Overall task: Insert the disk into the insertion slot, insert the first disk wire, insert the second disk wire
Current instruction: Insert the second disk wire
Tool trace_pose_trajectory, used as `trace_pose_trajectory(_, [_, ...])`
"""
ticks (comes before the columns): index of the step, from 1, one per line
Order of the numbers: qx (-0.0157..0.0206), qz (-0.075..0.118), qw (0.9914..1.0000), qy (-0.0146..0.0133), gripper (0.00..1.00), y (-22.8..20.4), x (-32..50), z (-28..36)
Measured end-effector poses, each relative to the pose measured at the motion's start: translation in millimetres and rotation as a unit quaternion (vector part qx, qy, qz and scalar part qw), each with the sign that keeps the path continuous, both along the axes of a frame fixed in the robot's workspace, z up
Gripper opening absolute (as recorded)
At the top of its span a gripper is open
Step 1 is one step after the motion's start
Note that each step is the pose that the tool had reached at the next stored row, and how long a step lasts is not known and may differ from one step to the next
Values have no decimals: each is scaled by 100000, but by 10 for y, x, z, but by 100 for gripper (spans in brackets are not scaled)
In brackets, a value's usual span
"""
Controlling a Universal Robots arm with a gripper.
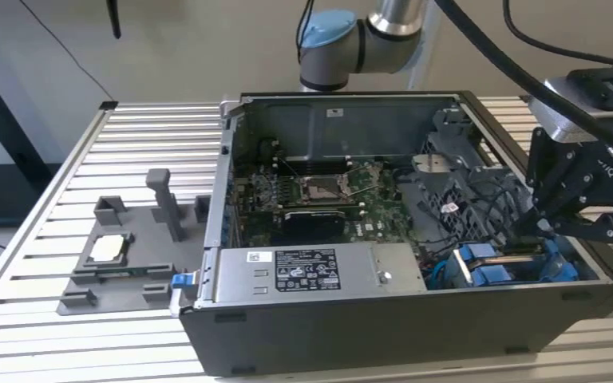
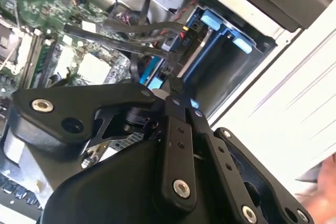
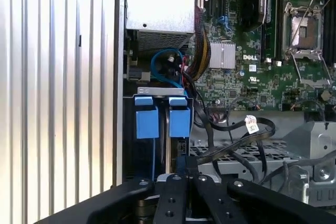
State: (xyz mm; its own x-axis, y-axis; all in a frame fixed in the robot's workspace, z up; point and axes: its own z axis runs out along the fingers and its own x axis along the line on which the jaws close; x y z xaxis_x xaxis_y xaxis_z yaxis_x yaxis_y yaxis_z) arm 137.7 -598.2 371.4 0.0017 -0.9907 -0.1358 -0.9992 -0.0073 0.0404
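The disk sits in the insertion slot at the case's corner nearest the exterior view's right, with its blue carrier tabs showing. The same blue tabs stand side by side in the first wrist view, and one tab appears in the second wrist view beside the grey cage wall. My gripper reaches down into the case right at the tabs. Its fingers are pressed together on the end of a black disk wire that loops off toward the motherboard. The gripper hovers close to the carrier's edge.
A long silver box with a label lies along the case's front. The green motherboard fills the middle, with loose black cables beside the cage. A grey fixture holding a small chip stands on the slatted table.
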Motion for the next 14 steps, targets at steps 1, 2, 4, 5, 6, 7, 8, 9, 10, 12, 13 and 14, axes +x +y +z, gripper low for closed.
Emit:
trace_pose_trajectory(1, [-644, 2, 99998, 1, 11, 8, 0, 2])
trace_pose_trajectory(2, [-941, 2, 99996, 1, 11, 13, 0, 3])
trace_pose_trajectory(4, [-1150, 4, 99993, 2, 11, 16, 1, 23])
trace_pose_trajectory(5, [-1189, 3, 99993, 2, 11, 16, 1, 47])
trace_pose_trajectory(6, [-1202, -1, 99993, 3, 11, 16, 0, 77])
trace_pose_trajectory(7, [-1217, 0, 99993, 3, 11, 16, 0, 107])
trace_pose_trajectory(8, [-1220, 4, 99993, 2, 11, 16, 1, 123])
trace_pose_trajectory(9, [-1211, 3, 99993, 3, 11, 16, 1, 125])
trace_pose_trajectory(10, [-1205, 4, 99993, 3, 11, 16, 0, 124])
trace_pose_trajectory(12, [-1217, 5, 99993, 1, 11, 16, 1, 128])
trace_pose_trajectory(13, [-1216, 6, 99993, 1, 11, 16, 1, 128])
trace_pose_trajectory(14, [-1216, 6, 99993, 3, 11, 16, 1, 128])
